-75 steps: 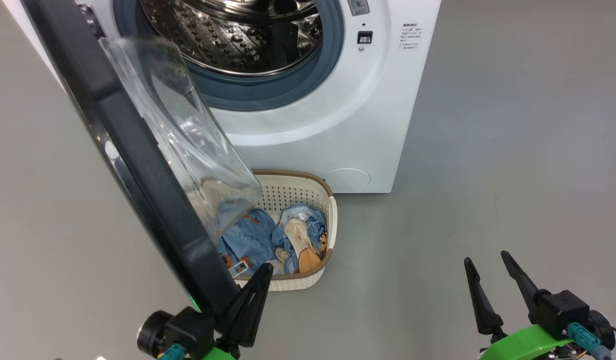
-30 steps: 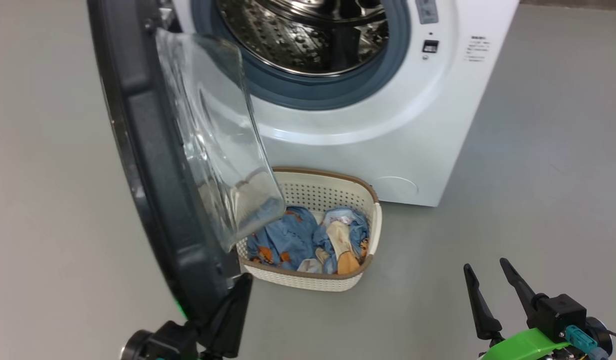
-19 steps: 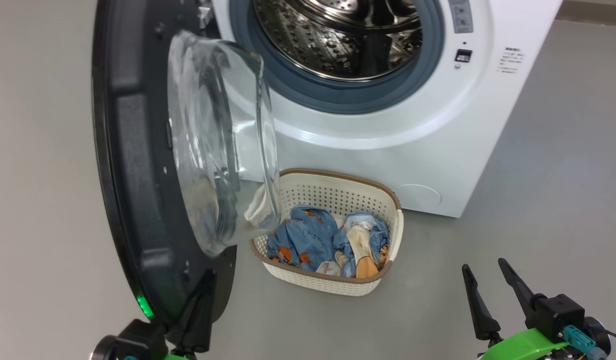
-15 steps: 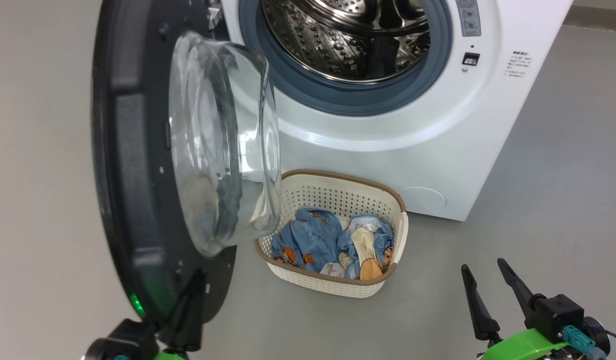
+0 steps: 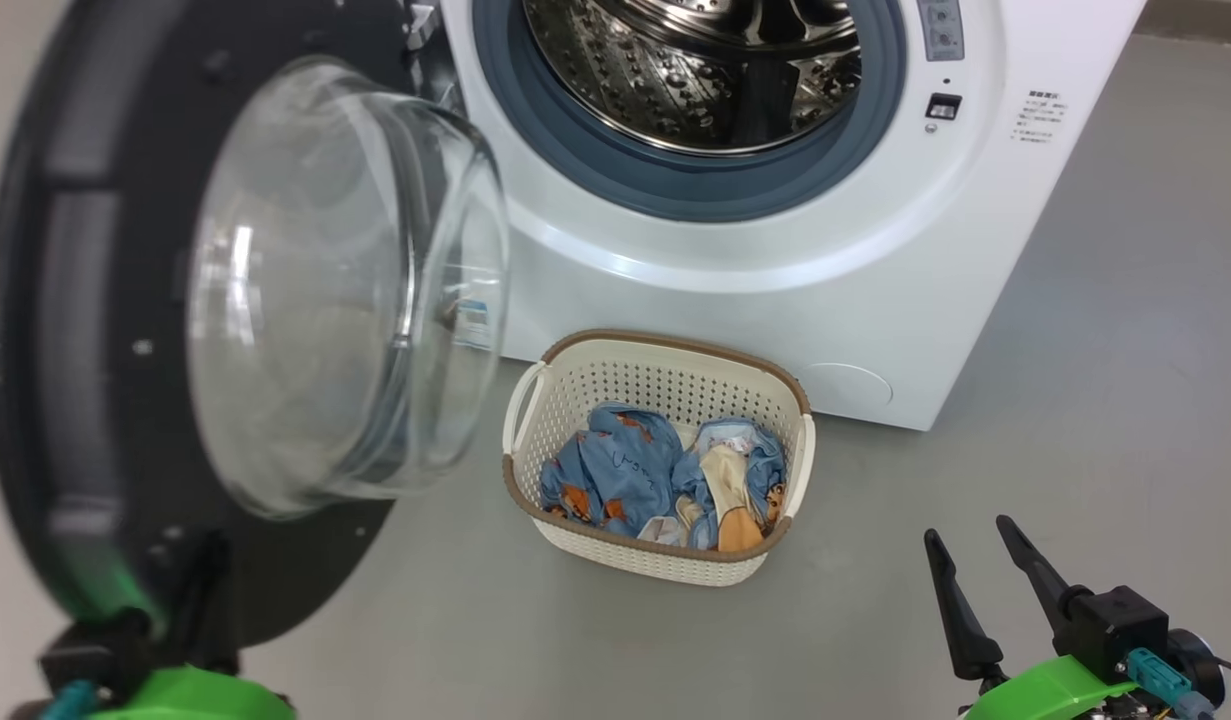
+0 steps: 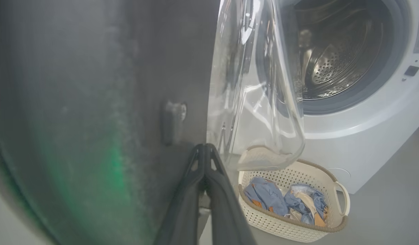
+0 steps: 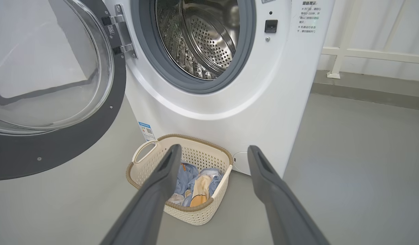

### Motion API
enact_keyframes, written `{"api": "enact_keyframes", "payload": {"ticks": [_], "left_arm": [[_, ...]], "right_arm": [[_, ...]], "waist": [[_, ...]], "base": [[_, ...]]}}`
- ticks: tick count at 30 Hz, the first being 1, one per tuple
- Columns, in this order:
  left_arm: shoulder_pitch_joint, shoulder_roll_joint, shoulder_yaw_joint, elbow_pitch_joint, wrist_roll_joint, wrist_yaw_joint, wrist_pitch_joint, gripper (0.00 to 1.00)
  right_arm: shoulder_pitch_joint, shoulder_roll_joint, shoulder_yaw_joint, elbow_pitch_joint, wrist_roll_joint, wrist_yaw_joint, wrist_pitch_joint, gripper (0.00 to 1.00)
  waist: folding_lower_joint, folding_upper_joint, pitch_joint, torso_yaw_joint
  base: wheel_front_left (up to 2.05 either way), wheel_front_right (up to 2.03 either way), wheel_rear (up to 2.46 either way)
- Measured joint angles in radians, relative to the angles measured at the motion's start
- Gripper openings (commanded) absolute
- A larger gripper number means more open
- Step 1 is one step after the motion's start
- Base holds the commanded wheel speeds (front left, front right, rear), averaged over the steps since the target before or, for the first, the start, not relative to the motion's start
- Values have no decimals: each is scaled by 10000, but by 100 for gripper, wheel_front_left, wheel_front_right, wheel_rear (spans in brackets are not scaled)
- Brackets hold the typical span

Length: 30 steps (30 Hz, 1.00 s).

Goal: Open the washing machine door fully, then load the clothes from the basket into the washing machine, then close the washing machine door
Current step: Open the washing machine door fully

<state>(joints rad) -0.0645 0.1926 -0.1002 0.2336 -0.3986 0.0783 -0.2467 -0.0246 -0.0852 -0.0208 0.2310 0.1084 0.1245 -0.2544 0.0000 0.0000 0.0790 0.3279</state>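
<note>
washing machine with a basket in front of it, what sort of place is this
Likely a laundry corner, perhaps a test room: a front-loading washing machine with its door open, a basket of clothes before it, plain grey floor.

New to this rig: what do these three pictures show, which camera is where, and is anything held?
This is a wheeled robot with two arms, each ending in a gripper with two long dark fingers. One picture looks down from its head; the other two look along each wrist's fingers. Before it stands a big white front-loading washing machine, its large round black-rimmed glass door standing wide open. On the grey floor in front sits a small cream perforated plastic basket holding light-blue and cream clothes. The left gripper is shut on nothing and lies against the door's dark inner face. The right gripper is open and empty, apart from the basket.
</note>
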Motion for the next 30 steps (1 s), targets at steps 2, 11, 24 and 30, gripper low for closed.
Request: {"api": "enact_keyframes", "payload": {"ticks": [2,11,24,30], "left_arm": [[-201,151,198,301,-56,-8,-2,0],[-1043,531,1089,1739,-355,-113,-86,0],[-1204,282,1797,1937,71,-393,-88,0],[-1213,92,2052,1946,184,-483,-88,0]], "right_arm": [[-15,-61,13,12,0,0,0,100],[-196,-92,38,31,0,0,0,100],[-219,-48,-13,33,0,0,0,100],[-220,-29,-38,33,0,0,0,100]], "waist": [[0,0,39,-65],[-1,0,220,-315],[0,0,373,-396],[0,0,370,-397]], "base": [[0,0,0],[0,0,0],[0,0,0],[0,0,0]]}}
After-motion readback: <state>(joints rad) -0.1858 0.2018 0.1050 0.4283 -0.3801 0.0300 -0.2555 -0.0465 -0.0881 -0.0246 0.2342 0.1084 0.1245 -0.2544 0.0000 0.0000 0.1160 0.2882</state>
